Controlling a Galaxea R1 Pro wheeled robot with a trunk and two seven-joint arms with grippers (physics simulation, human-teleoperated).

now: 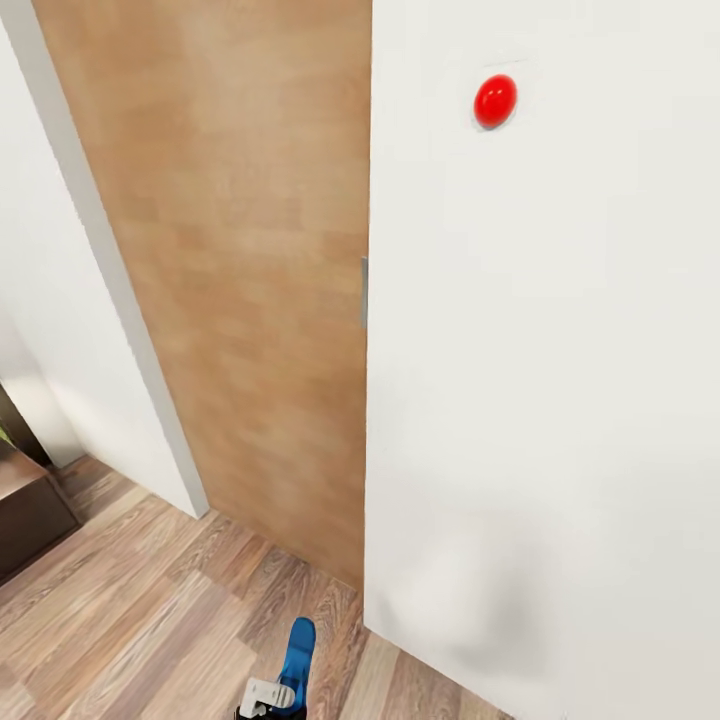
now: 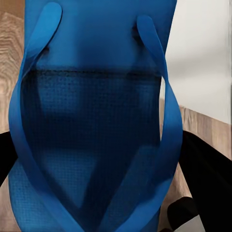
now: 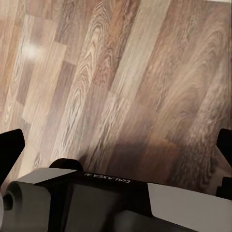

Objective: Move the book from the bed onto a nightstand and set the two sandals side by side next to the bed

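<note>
One bright blue sandal (image 1: 299, 648) sticks up at the bottom edge of the head view, with my left gripper (image 1: 272, 694) shut on it. In the left wrist view the sandal (image 2: 96, 96) takes up nearly the whole picture, sole and toe straps facing the camera, and a black finger (image 2: 205, 164) presses at each side. My right gripper (image 3: 116, 145) hangs open over bare plank floor (image 3: 121, 72), its black fingertips (image 3: 9, 147) far apart. The book, the bed and the other sandal are out of view.
Close ahead stands a white wall (image 1: 540, 350) carrying a red round knob (image 1: 495, 100). To its left is a tan wood panel (image 1: 240, 250). A dark brown piece of furniture (image 1: 30, 505) sits at the far left. Brown plank floor (image 1: 150, 620) lies in front.
</note>
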